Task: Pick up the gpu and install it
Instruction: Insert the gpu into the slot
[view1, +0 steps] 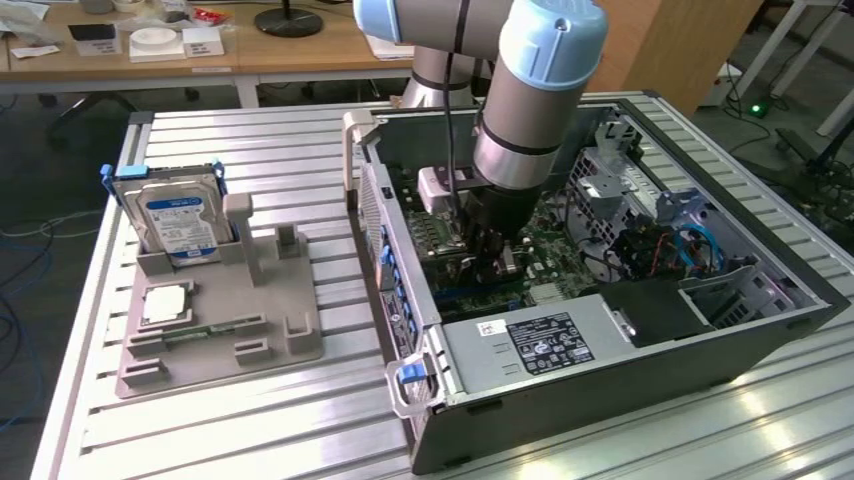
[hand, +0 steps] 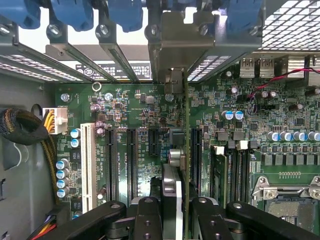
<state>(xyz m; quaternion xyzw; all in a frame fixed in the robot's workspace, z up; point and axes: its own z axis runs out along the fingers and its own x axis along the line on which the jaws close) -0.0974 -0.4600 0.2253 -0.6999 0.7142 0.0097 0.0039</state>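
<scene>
Black two-fingered gripper (hand: 176, 210) pinching thin dark green-edged gpu card (hand: 185, 150) by top edge, edge-on, upright over green motherboard (hand: 150, 125), silver bracket toward slotted rear panel of motherboard. Judged stiff, light, fragile: best held along bare edge, clear of components.

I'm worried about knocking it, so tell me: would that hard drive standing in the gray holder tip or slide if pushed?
Probably heavy for its size and stiff: the hard drive has a metal case. It stands upright on edge, so a push could tip it, though the gray holder grips its base.
</scene>
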